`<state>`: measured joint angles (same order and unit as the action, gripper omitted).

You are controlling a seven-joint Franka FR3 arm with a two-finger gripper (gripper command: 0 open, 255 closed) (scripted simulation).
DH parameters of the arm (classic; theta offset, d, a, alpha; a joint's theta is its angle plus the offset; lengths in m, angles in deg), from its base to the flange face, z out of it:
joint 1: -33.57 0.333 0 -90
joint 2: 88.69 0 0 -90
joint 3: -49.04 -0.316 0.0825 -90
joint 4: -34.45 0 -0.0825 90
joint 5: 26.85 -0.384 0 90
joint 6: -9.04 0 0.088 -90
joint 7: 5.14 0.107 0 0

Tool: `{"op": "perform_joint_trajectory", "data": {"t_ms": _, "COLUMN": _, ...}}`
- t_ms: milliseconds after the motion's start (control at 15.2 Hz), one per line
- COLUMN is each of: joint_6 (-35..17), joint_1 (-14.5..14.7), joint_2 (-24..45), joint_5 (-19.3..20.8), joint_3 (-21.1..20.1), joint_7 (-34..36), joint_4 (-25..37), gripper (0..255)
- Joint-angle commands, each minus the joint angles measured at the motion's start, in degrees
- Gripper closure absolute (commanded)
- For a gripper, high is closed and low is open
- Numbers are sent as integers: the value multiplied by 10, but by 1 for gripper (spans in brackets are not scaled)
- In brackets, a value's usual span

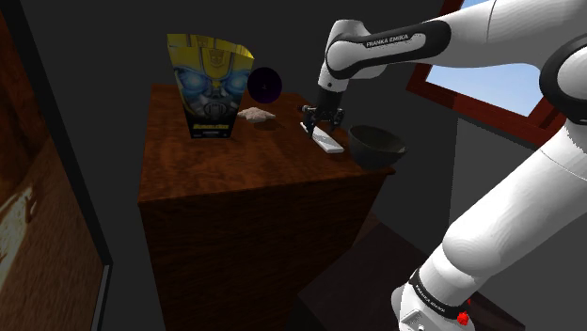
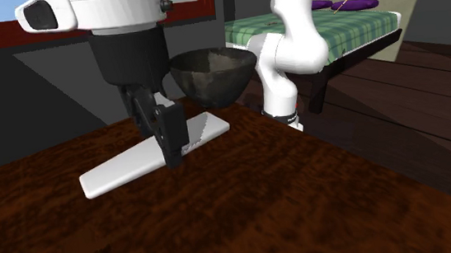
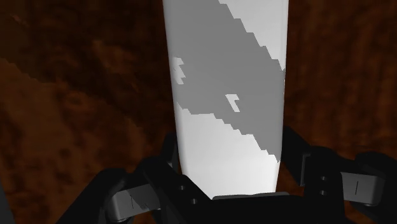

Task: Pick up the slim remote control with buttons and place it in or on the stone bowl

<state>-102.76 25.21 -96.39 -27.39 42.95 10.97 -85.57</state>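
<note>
gripper (image 2: 167,143) clasps one white remote (image 2: 120,173) — one dark bowl (image 2: 212,80) near.

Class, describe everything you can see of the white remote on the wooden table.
The remote is a slim, flat, plain white slab with squared ends, shadowed grey in patches. It lies flat on the dark wooden table, near the dark bowl. The black gripper clasps its long edges.

Hand (image 3: 229,147) right down on the white remote (image 3: 224,76), fingers (image 3: 169,151) pressed against both its long edges, brown desk (image 3: 76,95) either side of the remote.
</note>
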Motion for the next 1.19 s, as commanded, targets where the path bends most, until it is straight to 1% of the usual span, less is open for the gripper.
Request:
{"op": "perform_joint_trajectory", "data": {"t_ms": 0, "joint_6": 15, "joint_1": 0, "joint_2": -2, "joint_5": 0, "joint_3": 0, "joint_7": 0, "joint_4": 12, "gripper": 255}}
{"op": "perform_joint_trajectory", "data": {"t_ms": 1122, "joint_6": 145, "joint_1": -1, "joint_2": -8, "joint_5": 0, "joint_3": 1, "joint_7": -1, "joint_4": 137, "gripper": 255}}
